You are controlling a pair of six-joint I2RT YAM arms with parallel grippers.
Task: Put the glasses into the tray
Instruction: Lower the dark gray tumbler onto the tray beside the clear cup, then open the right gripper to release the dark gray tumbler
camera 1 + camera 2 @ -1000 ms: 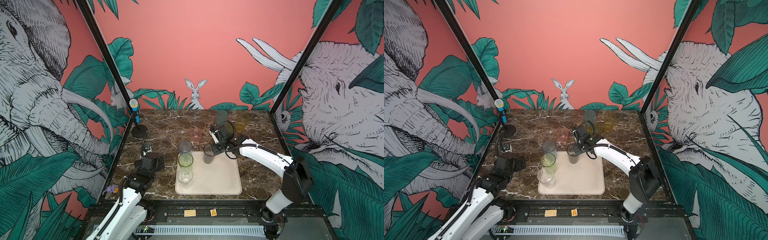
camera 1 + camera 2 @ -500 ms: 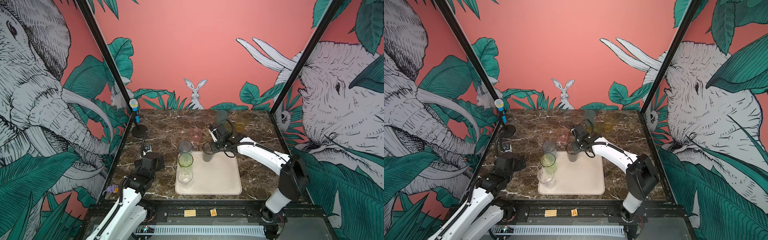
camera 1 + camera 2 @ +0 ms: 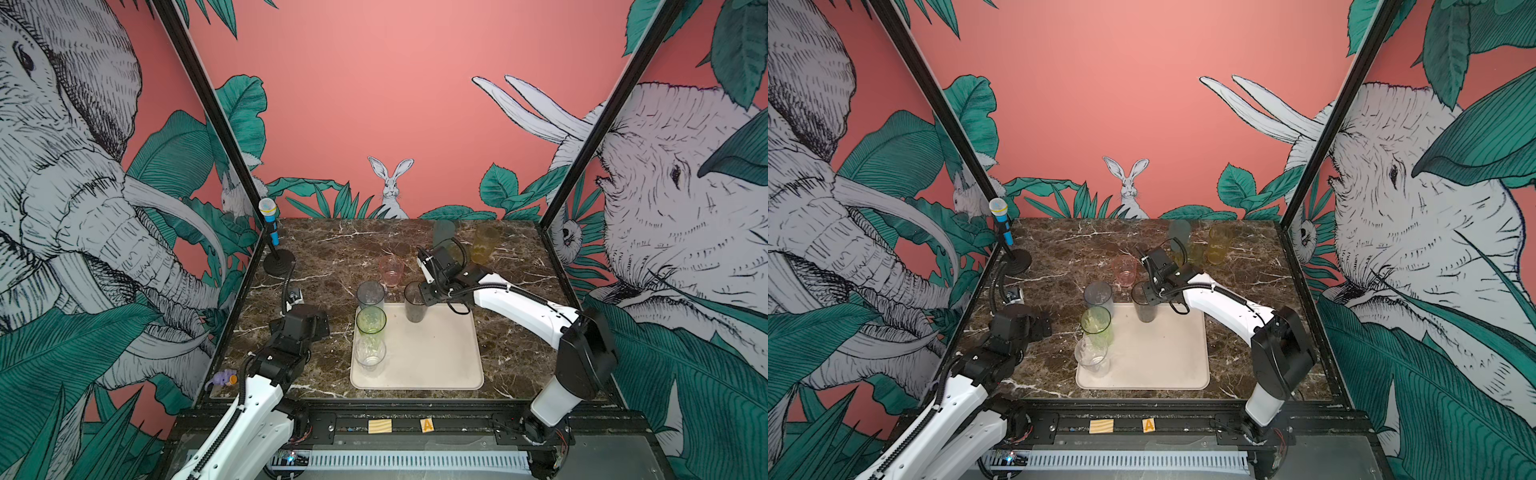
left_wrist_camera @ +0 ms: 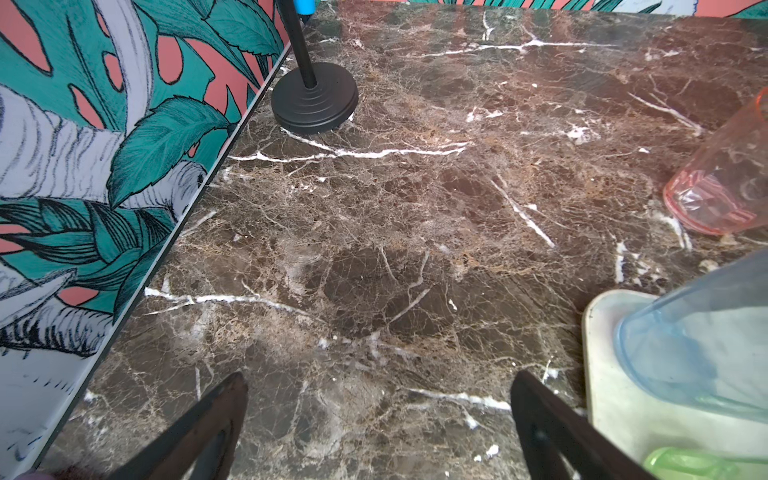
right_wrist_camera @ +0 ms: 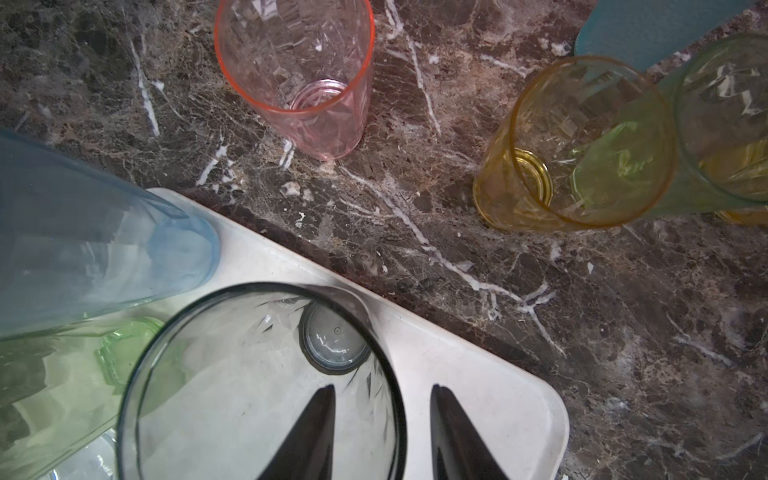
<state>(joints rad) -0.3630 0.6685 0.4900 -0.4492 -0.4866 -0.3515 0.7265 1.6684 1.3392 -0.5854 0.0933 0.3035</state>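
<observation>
The cream tray (image 3: 436, 353) (image 3: 1163, 353) lies at the front middle of the marble table. On its left side stand a grey-blue glass (image 3: 370, 295), a green glass (image 3: 371, 322) and a clear glass (image 3: 370, 353). A smoky dark glass (image 3: 415, 303) (image 5: 257, 395) stands upright at the tray's far edge. My right gripper (image 3: 424, 293) (image 5: 382, 388) is open astride its rim, one finger inside and one outside, with a gap on each side. The pink glass (image 3: 391, 270) (image 5: 295, 75), amber glass (image 3: 484, 245) (image 5: 582, 141) and teal glass (image 3: 444, 232) stand on the marble behind. My left gripper (image 3: 318, 324) (image 4: 379, 374) is open and empty, left of the tray.
A toy microphone on a black stand (image 3: 272, 232) (image 4: 313, 99) stands at the back left by the wall. A small camera with a cable sits on the left arm. A purple toy (image 3: 224, 378) sits at the front left corner.
My right gripper, shut on the smoky glass's rim a second ago, has opened, and the glass now stands free on the tray. The left arm has not moved.
</observation>
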